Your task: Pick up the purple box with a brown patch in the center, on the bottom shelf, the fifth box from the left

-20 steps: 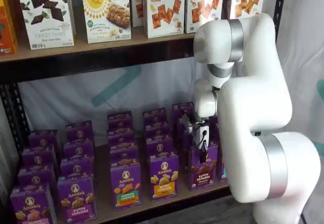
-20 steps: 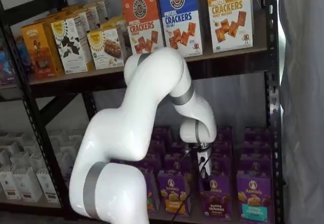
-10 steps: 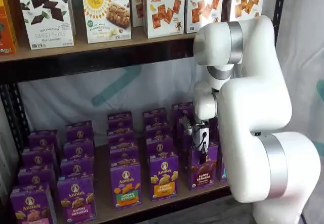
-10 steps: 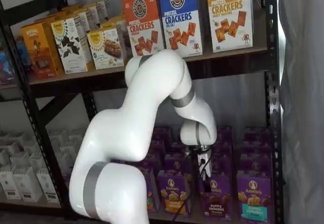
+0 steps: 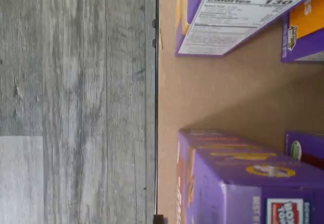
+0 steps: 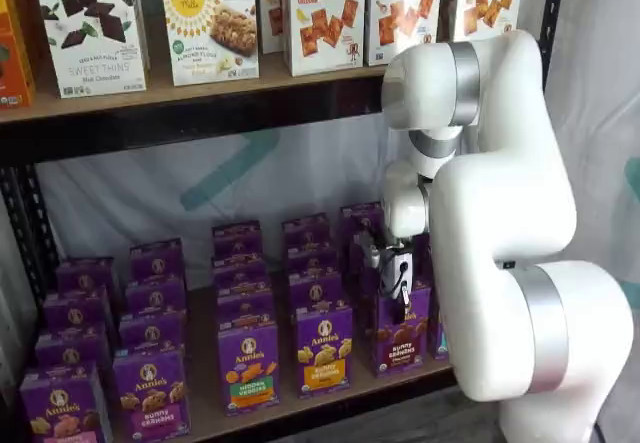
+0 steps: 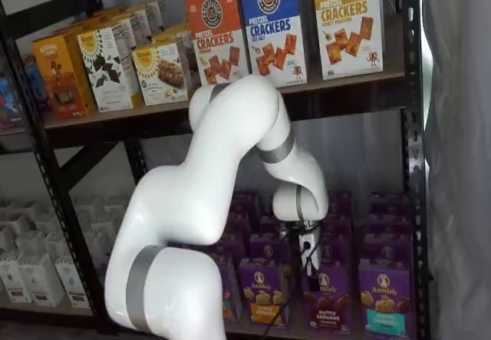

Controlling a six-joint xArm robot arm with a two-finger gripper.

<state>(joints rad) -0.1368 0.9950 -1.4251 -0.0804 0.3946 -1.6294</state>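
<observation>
Purple box stands at the near edge of the bottom shelf, front of its row, with a yellow-strip carton just to its left. In both shelf views the pincer hangs right over the box's top edge. Fingers too small and dark to read: cannot tell whether they grip it. White arm fills the right side.

The purple box just under the fingers shows brown cookies and a dark brown strip; the bottom shelf is light brown, the arm white with grey bands.
</observation>
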